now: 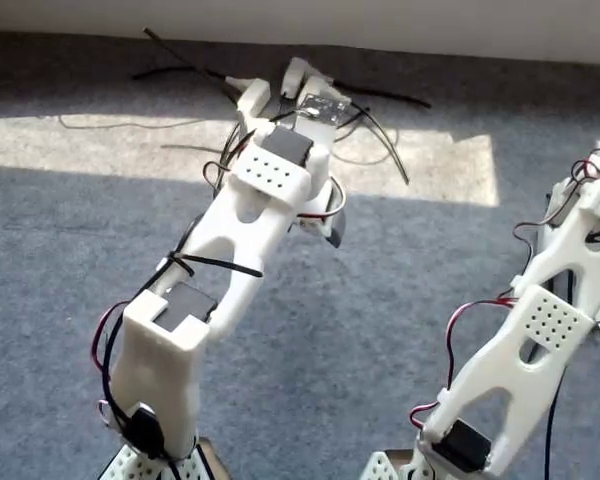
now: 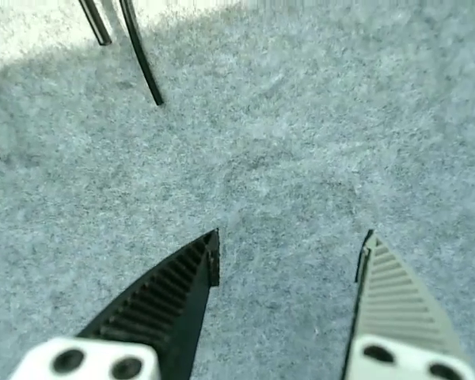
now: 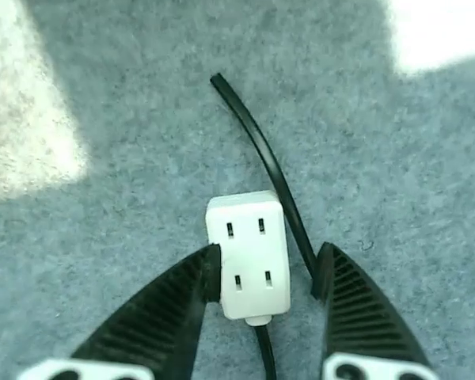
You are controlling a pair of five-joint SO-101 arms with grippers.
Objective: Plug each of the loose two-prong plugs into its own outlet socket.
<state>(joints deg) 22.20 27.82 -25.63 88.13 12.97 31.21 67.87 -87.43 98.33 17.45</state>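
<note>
The right hand (image 3: 268, 265), half open and gripping nothing, is straddling the white outlet block (image 3: 245, 229) on the 3 o'clock side of the floor (image 1: 380, 330), likely to brace it for plugging, while the left hand (image 2: 290, 249) is hovering wide open and empty toward 12 o'clock.

Outlet on the floor: a white rectangular plastic two-socket outlet block (image 3: 248, 255) lies flat on grey carpet (image 3: 142, 119), slots up.
Both slot pairs are empty. A black cord (image 3: 263, 352) leaves one short end, and a second black cable (image 3: 257, 138) curves just beside one long side, its blunt end free.
</note>
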